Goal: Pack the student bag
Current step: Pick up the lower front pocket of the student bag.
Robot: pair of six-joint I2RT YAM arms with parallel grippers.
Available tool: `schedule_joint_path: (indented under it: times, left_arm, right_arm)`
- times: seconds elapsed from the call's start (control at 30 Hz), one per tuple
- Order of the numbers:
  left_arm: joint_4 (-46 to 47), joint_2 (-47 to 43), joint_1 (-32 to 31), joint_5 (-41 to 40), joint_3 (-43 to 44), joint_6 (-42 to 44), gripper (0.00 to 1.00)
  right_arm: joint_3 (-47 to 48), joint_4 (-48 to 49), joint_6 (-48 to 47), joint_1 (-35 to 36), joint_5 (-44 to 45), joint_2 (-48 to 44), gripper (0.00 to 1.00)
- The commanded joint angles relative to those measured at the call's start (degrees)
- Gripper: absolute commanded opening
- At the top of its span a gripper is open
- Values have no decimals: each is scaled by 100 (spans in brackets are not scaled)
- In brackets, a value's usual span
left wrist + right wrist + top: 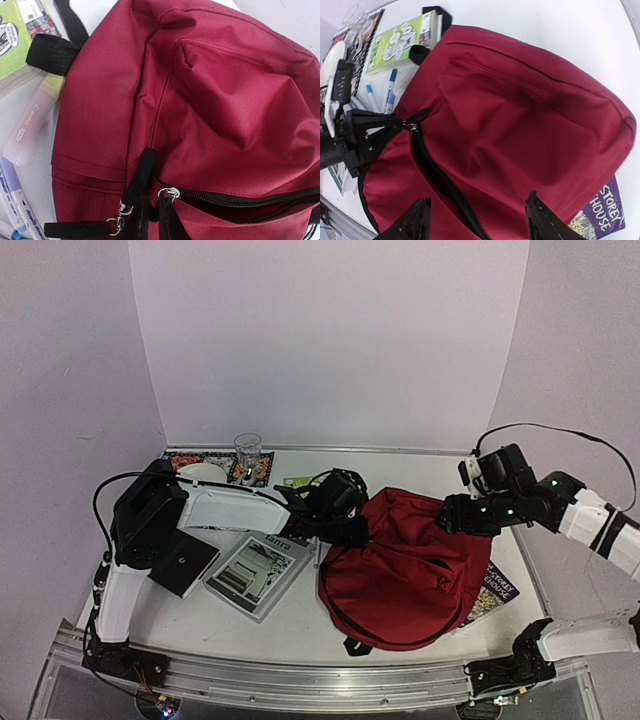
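The student bag [405, 575] lies right of centre on the tabletop [300, 625], its black zip [432, 175] partly undone, and it covers a corner of a purple book [492, 592] on my right. Beside its top strap sit a green card [402, 42], blue markers [390, 90] and a clear tube [30, 127]. A magazine [258, 573], a black case [185, 562] and a glass [248, 452] lie to the left. My left arm stretches low across to the zip pull [170, 192], left fingers [137, 225] nearly together; I cannot tell whether they pinch it. My right arm bends in from the right, right fingers [417, 222] wide apart above the fabric, holding nothing.
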Motion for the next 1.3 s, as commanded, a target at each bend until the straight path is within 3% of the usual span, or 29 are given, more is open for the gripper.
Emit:
schedule_joint_path:
  times: [0.0,0.23,0.53,0.93,1.27]
  left_arm:
    - [167,-210,-23,102,21,-222,22]
    - [393,-601,-14,107,-432,-731,45]
    - [550,-630,-153,708,-479,-1690,60]
    - [619,-61,-243,984,-186,-2290,62]
    - [633,136,-262,1017,-520,-2316,52]
  right_arm:
    - [569,-606,-599,330,188,626,69]
    - [925,-820,-749,672,448,1305,74]
    - [1038,-1111,-820,1023,712,1927,82]
    - [1070,-1374,-512,1289,1319,2369,93]
    - [1397,-1308,-515,1293,1520,2446,95]
